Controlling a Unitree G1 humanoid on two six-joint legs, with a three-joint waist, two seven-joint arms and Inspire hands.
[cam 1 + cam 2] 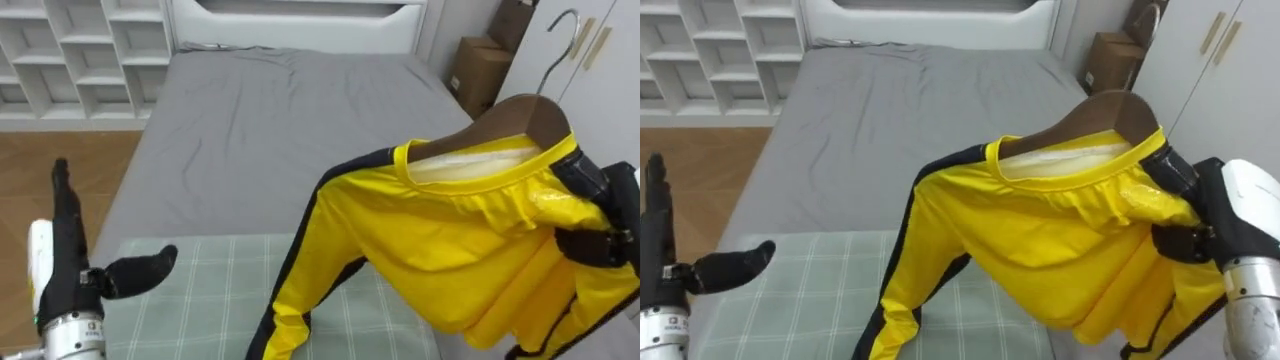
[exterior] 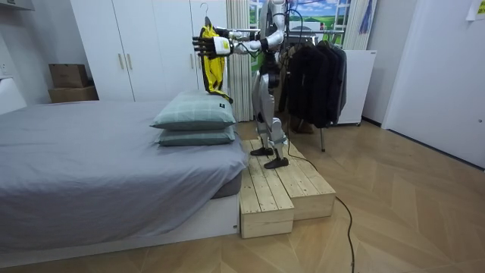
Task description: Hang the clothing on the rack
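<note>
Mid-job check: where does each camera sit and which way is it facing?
Left eye view: on the head, looking down along the bed; left hand open at lower left, right hand gripping the garment on its hanger at right.
Right eye view: beside it, same aim, same hands.
Room view: across the floor beside the bed, sees the robot, all but its head, on a platform, arms out toward the room view's left.
Shared: bed and garment in all three.

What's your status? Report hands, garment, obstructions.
Left robot hand open, over pillow. Right robot hand shut on yellow top, on hanger. Sleeve hangs toward pillow. Rack behind robot.
</note>
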